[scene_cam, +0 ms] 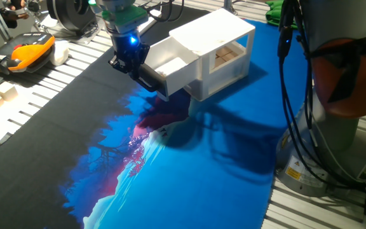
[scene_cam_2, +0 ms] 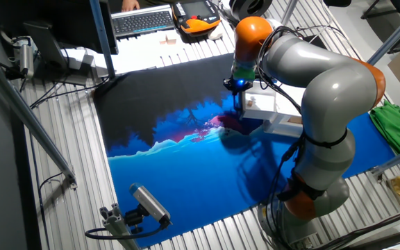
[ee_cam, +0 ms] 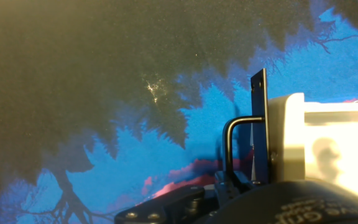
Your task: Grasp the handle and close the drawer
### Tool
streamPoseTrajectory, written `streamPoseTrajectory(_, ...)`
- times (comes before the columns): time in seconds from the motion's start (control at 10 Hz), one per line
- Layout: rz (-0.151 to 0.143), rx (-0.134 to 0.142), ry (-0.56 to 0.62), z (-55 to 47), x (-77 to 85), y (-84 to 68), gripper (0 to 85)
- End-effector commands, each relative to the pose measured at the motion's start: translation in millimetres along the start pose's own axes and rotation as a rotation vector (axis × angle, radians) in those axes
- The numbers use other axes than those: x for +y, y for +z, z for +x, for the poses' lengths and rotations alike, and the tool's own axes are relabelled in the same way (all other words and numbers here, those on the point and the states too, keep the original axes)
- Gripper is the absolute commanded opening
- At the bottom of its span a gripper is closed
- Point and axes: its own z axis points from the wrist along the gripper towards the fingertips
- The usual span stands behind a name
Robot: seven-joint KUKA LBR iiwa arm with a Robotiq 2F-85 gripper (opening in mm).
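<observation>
The white drawer [scene_cam: 169, 62] stands pulled out of the small white cabinet [scene_cam: 224, 35] toward the left. Its black bar handle [scene_cam: 152, 80] runs across the front. My gripper [scene_cam: 131, 63] is at the handle's far end, its fingers closed around the bar. In the hand view the handle [ee_cam: 227, 149] curves down into my gripper [ee_cam: 229, 186] at the bottom edge, with the drawer [ee_cam: 334, 143] to the right. In the other fixed view my gripper [scene_cam_2: 238, 104] is at the cabinet [scene_cam_2: 276, 123], and the arm hides part of the cabinet.
A blue and black printed mat [scene_cam: 189, 172] covers the table. An orange and black device [scene_cam: 30, 51] and a white block [scene_cam: 60, 52] lie at the back left. A green cloth [scene_cam_2: 394, 121] lies beyond the cabinet. The robot base [scene_cam: 345, 83] and its cables stand at the right.
</observation>
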Motion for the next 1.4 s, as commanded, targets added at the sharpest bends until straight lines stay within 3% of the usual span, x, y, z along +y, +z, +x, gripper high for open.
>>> streamPoseTrajectory(0.0, 0.0, 0.0, 0.0, 0.3, -1.1, -0.5, 0.0)
streamPoseTrajectory(1.3, -0.001, -0.015, -0.034, 7.1, -28.5, 1.8, 0.0)
